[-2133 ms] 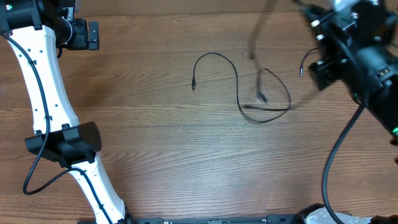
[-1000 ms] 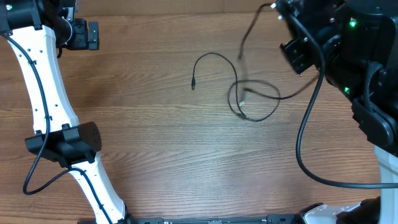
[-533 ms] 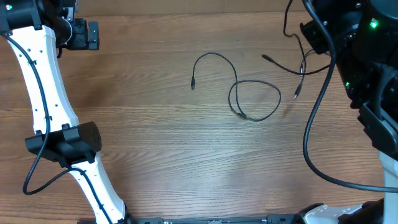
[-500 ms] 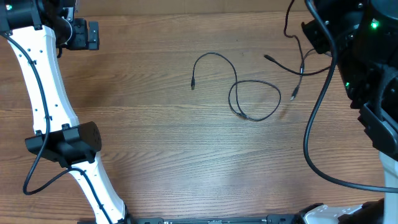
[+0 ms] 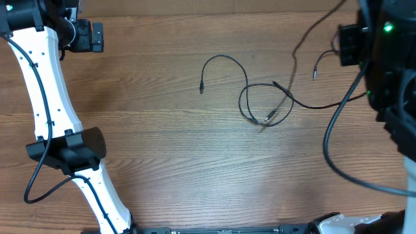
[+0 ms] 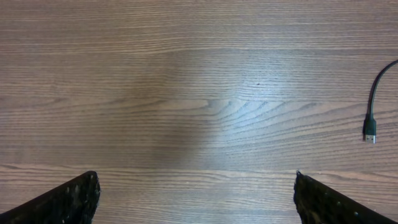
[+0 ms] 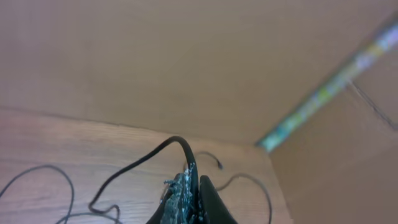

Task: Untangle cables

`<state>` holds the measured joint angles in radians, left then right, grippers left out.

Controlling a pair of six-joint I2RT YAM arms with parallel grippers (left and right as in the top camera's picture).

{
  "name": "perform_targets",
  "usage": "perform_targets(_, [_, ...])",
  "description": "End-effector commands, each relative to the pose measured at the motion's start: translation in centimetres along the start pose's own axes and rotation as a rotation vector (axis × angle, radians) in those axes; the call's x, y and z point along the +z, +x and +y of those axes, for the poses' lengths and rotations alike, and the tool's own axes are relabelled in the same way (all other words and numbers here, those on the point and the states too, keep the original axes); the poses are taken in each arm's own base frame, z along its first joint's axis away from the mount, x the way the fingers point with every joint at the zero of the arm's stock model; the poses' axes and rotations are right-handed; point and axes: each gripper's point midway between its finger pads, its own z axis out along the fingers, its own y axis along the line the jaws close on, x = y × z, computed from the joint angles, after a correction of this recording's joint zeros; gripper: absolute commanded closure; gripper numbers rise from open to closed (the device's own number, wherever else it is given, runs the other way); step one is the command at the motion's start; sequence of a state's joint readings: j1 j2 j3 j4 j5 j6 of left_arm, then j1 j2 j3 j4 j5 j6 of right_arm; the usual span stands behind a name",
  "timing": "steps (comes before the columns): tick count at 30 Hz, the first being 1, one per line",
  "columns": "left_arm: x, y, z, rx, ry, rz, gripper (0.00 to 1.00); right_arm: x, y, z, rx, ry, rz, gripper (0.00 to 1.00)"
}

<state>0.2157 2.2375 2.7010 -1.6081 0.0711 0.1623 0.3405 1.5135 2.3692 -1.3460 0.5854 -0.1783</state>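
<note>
cables [image 5: 242, 104] are seen lying in a loose loop near the middle of the desk [image 5: 162, 169], with one plug [image 6: 370, 134] end trailed out to the left. right end effector [image 7: 191, 198] is clamped shut on a lifted strand [image 7: 140, 163], which is drawn up off the wood toward the right side. left end effector [image 6: 196, 202] is held wide open and empty, well apart at the far left corner.

Brown counter [image 5: 162, 162] with fine straight wood grain, thin black cables [image 5: 224, 57], left arm [image 5: 49, 84] glossy white with black joints, right arm [image 5: 390, 58] black with a small green light [image 5: 389, 28], cable plug [image 6: 370, 134] black, its tip perhaps silver, plain tan wall [image 7: 124, 62]
</note>
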Motion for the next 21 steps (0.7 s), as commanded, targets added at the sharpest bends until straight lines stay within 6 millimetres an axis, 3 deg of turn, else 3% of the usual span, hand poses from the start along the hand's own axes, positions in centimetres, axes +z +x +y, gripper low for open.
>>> perform_targets(1, [0.7,0.0,-0.4,-0.001,0.012,0.010,0.00,-0.7,0.5,-3.9,0.177,0.097,-0.002,0.96])
perform_targets(5, [0.7,0.0,-0.4,-0.001,0.012,0.010,0.00,0.3,2.6,-6.3,0.275,0.123,0.070,0.96])
perform_targets(11, [0.7,0.0,-0.4,-0.001,0.012,0.010,0.01,2.3,7.1,-8.0,0.374,0.080,0.244,0.96])
perform_targets(17, [0.7,0.0,-0.4,-0.001,0.012,0.010,0.00,4.8,8.8,-7.1,0.425,-0.021,0.333,0.96])
perform_targets(21, [0.7,0.0,-0.4,-0.001,0.012,0.010,0.00,5.2,7.6,-4.9,0.445,-0.157,0.303,0.96])
